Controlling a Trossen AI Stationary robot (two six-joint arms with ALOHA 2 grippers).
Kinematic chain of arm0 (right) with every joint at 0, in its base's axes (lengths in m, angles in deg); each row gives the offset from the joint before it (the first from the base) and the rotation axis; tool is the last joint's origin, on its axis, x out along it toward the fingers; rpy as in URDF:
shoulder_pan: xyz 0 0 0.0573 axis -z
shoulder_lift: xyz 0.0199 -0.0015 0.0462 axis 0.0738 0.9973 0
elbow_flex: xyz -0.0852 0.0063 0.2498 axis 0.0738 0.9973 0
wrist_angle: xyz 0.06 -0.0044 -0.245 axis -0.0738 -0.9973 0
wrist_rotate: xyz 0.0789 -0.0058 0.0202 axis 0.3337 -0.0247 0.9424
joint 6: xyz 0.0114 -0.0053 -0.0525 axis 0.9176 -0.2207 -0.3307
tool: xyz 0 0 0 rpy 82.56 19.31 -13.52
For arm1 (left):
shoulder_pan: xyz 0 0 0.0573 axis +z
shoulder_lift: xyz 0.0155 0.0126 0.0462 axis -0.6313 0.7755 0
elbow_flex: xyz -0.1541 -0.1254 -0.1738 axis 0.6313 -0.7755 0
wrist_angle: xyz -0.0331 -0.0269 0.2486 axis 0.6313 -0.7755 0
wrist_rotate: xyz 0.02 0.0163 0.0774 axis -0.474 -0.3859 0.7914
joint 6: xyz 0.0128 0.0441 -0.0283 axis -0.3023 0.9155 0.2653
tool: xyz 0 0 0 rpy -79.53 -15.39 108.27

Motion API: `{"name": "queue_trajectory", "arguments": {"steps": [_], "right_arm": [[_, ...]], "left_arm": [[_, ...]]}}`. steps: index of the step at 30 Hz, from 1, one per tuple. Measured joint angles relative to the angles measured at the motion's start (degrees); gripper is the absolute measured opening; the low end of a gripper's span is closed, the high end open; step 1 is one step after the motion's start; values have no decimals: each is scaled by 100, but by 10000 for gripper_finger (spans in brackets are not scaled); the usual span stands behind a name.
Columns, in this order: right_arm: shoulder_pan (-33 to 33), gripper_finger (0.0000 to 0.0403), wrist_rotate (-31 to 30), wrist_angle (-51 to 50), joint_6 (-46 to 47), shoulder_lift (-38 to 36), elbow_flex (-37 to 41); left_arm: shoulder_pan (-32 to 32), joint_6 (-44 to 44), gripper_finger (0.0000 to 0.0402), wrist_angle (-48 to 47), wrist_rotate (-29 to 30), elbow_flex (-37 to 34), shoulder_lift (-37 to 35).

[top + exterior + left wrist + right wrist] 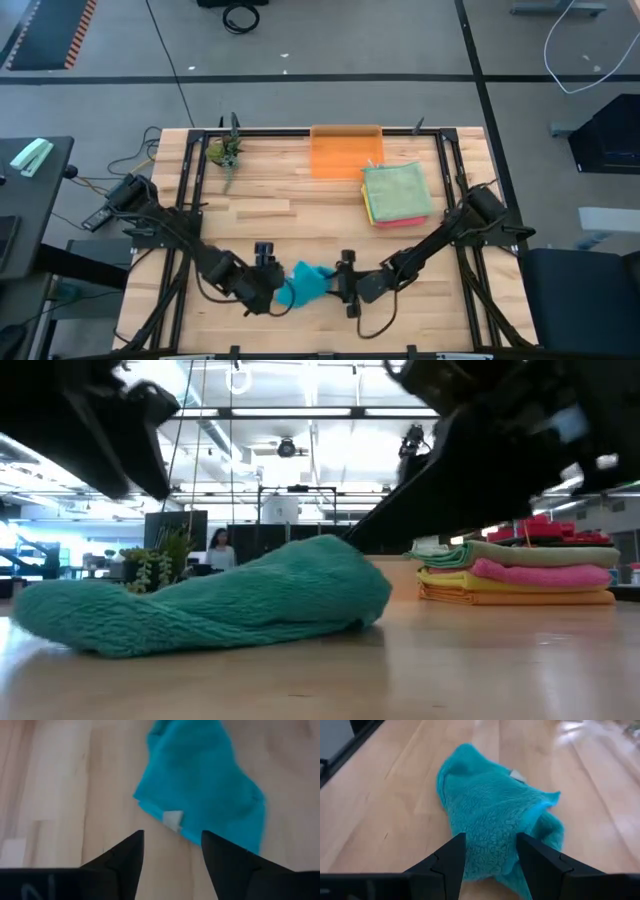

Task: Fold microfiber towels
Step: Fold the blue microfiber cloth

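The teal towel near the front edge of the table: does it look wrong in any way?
Yes. The teal towel lies crumpled in a heap between the left gripper and the right gripper, both open and neither holding it. It is not flat or folded, unlike the neat stack of folded towels beside the orange bin.

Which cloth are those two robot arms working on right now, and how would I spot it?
Start at the wooden table and look to its near edge, midway between the two dark arms. There a teal towel lies crumpled in a loose heap. Unlike the cloths in the folded stack beside the orange bin, it is unfolded and alone.
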State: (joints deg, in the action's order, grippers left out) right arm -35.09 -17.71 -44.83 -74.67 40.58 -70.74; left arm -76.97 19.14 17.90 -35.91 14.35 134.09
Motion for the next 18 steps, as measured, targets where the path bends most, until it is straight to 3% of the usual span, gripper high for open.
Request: {"name": "queue_trajectory", "arguments": {"steps": [4, 8, 11, 16, 18], "right_arm": [[33, 183, 17, -551, -197, 195, -571], [28, 183, 20, -1124, -94, 103, -924], [-6, 183, 39, -1222, -62, -14, -1000], [-10, 183, 70, -1312, 39, -48, -1002], [-6, 183, 70, -1394, 58, -48, -1002]], "left_arm": [[260, -498, 195, 305, -67, -209, 0], [757, -719, 193, 1287, -579, -676, 0], [1158, -538, 196, 2033, -1062, -1087, 0], [1502, -107, 193, 2518, -1306, -1388, 0], [1614, -6, 190, 2835, -1729, -1473, 90]]}}
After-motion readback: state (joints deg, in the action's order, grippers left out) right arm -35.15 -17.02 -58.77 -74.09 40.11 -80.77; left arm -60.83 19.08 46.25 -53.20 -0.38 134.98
